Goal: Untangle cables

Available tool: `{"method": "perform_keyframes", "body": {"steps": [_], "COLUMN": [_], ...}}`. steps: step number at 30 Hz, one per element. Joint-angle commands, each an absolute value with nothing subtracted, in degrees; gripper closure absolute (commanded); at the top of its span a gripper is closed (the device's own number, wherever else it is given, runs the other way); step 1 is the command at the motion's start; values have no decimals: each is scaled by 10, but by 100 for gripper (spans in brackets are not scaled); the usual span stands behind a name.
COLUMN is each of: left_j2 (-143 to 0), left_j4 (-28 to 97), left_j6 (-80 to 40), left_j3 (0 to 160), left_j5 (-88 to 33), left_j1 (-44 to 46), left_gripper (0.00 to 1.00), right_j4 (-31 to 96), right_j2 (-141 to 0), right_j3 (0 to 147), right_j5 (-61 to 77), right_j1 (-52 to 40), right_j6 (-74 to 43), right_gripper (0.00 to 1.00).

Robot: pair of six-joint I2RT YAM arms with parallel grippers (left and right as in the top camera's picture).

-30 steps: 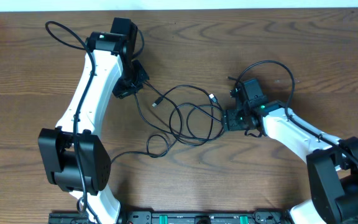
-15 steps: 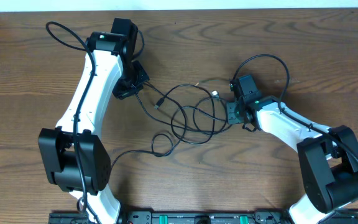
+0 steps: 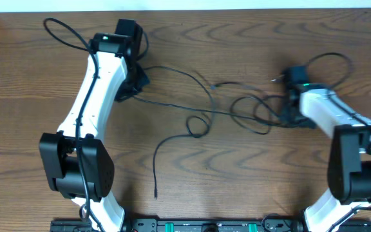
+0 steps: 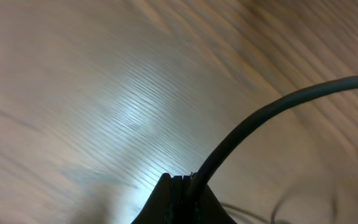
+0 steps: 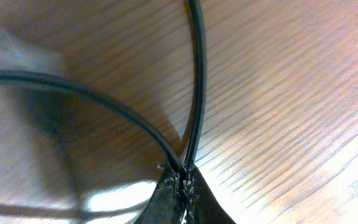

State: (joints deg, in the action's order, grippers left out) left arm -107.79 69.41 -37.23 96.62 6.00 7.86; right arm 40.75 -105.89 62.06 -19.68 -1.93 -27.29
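Observation:
Thin black cables (image 3: 198, 111) lie stretched across the wooden table between my two grippers. One strand arcs from the left gripper (image 3: 136, 82) over to a small loop. The small loop (image 3: 197, 125) trails a loose tail down to its tip (image 3: 156, 193). More loops (image 3: 250, 109) bunch beside the right gripper (image 3: 286, 113). In the left wrist view the left gripper (image 4: 182, 180) is shut on one black cable (image 4: 272, 109). The right wrist view shows the right gripper (image 5: 184, 173) shut on two cable strands (image 5: 196, 68), which fork up and to the left.
Thicker black arm wires loop at the back left (image 3: 62, 29) and back right (image 3: 330, 59). The table's far edge (image 3: 237, 9) runs along the top. A black rail (image 3: 205, 225) lines the front edge between the two arm bases.
The right gripper has shut on the cables and pulled them to the right, drawing the tangle out into long strands. The loose tail has slid toward the front. The left arm has stayed put.

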Motion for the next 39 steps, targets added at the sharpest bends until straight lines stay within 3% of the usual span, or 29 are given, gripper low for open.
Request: {"method": "perform_keyframes", "body": {"steps": [1,5,12,19,24,27,33,39], "left_j2": [-1075,-1075,-1075,-1075,-1075,-1075,-1075,-1075], "left_j4": [698,700,701,686,696,710,719,719], "left_j6": [-408,-410,-410,-410,-482,-522,-572,-559], "left_j3": [969,968,949,912,897,897,897,897], "left_j5": [188,187,146,160,321,357,355,268], "left_j1": [14,-54,-114,-119,-129,-149,-224,-288], "left_gripper": [93,92,92,93,92,93,93,93], "right_j4": [401,385,345,327,351,366,365,360], "right_j2": [-1065,-1065,-1065,-1065,-1065,-1065,-1065,-1065], "right_j3": [632,631,631,631,631,631,631,631], "right_j5": [-163,-42,25,-9,-152,-216,-202,-199], "right_j1": [50,86,76,76,83,97,119,120], "right_j6": [-265,-216,-183,-184,-214,-251,-253,-260], "right_gripper": [99,99,99,98,96,94,94,91]}}
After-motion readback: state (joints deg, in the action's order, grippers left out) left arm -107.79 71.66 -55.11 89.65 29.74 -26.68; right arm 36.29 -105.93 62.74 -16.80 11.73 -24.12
